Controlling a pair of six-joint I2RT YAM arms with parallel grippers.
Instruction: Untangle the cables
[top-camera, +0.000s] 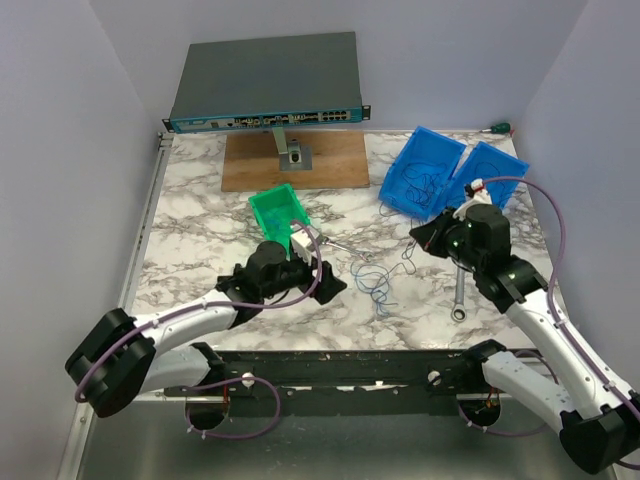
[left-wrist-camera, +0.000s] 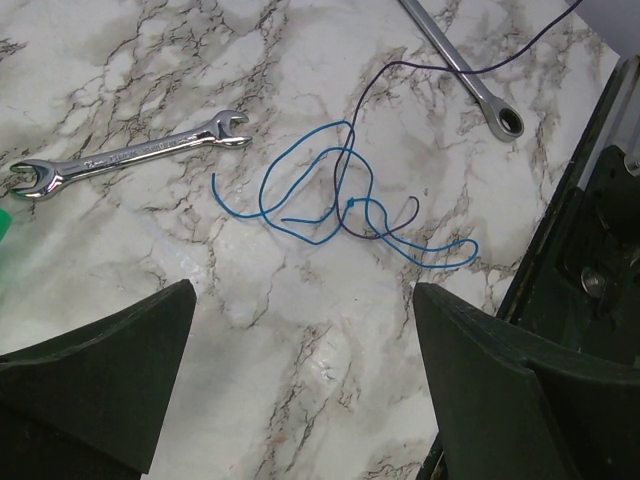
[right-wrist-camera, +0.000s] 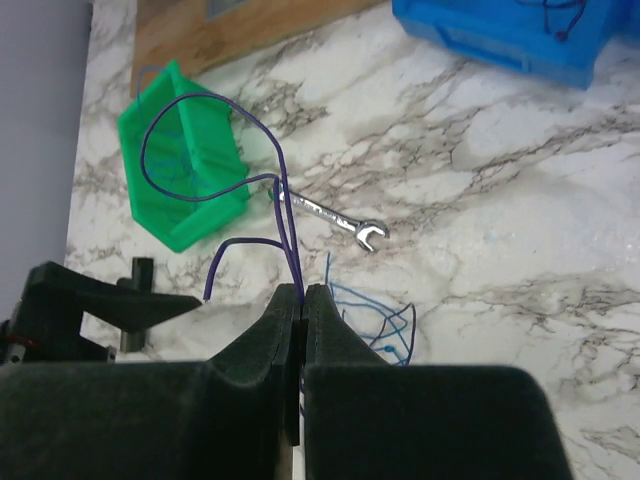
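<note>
The cables (left-wrist-camera: 340, 205) lie on the marble table as a small tangle of thin blue loops with a dark purple-black wire through them. In the top view the cables (top-camera: 375, 285) lie between the two grippers. My left gripper (left-wrist-camera: 305, 300) is open and empty, just short of the tangle; in the top view it (top-camera: 327, 280) is left of the tangle. My right gripper (right-wrist-camera: 303, 298) is shut on the dark wire (right-wrist-camera: 200, 130), which loops out in front of it. The wire runs from the tangle up to this gripper (top-camera: 425, 235).
A small silver wrench (left-wrist-camera: 130, 155) lies left of the tangle. A ratchet wrench (top-camera: 460, 290) lies right of it. A green bin (top-camera: 278, 210) stands behind my left gripper. Two blue bins (top-camera: 425, 170) hold more wires at the back right. A wooden board (top-camera: 295, 160) and a network switch (top-camera: 265, 85) are behind.
</note>
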